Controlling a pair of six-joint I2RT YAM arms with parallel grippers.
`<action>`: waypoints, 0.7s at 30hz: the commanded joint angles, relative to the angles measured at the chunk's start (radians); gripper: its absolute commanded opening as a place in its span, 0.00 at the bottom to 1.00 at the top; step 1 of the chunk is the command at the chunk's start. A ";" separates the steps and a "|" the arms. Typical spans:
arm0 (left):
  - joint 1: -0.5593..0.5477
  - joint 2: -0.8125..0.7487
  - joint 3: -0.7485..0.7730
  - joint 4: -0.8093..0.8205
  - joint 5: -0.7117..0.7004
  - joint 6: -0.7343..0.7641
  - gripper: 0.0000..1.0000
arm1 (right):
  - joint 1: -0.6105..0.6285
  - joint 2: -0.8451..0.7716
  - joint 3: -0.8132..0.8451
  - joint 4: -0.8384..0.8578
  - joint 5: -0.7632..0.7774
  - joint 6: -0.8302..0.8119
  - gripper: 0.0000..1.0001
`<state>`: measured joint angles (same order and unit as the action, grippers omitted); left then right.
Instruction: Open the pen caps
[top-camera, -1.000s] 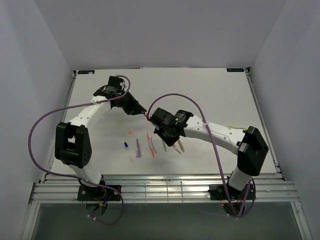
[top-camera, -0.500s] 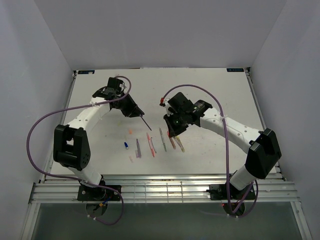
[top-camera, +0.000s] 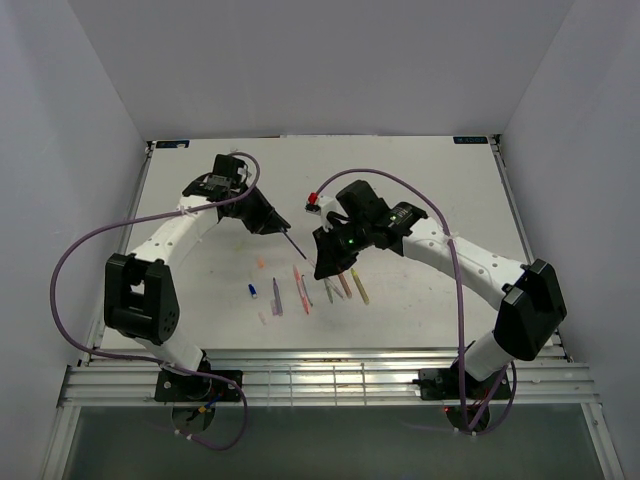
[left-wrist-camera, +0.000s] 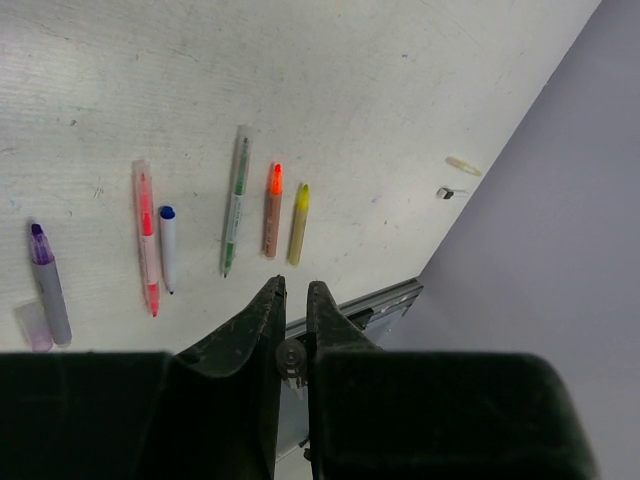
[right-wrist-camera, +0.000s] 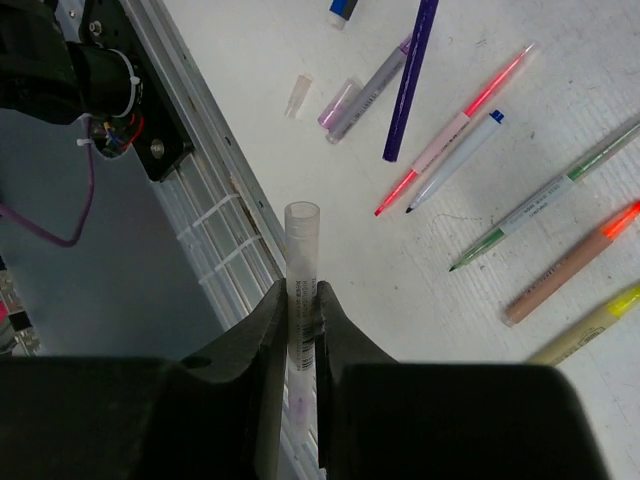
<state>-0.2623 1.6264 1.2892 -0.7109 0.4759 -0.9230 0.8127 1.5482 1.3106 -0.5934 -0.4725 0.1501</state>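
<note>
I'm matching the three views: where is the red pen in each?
Top external: red pen just below-left of picture centre.
Left wrist: red pen left of middle.
Right wrist: red pen upper right, diagonal.
Shared landmark: the orange pen in the same row.

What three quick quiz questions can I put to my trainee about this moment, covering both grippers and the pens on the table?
1. True or false: the left gripper and the right gripper are both empty.
2. In the left wrist view, which pen lies beside the orange pen, at the end of the row? A the yellow pen; B the blue pen; C the green pen.
3. How many pens lie on the table in that view?
Key: 1 false: the left is shut on a dark purple pen, the right on a pale pen. 2 A. 3 six.
</note>
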 joint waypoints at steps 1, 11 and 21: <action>-0.003 -0.079 -0.005 0.007 0.021 -0.020 0.00 | -0.001 -0.007 -0.008 0.050 -0.064 0.005 0.08; -0.003 -0.097 -0.007 0.010 0.020 -0.019 0.00 | -0.001 0.010 -0.034 0.038 -0.023 0.028 0.08; -0.003 -0.097 -0.004 0.010 0.032 -0.019 0.00 | 0.000 0.044 -0.008 0.040 -0.009 0.035 0.08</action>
<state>-0.2638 1.5856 1.2884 -0.7105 0.4870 -0.9405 0.8127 1.5742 1.2770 -0.5732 -0.4850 0.1787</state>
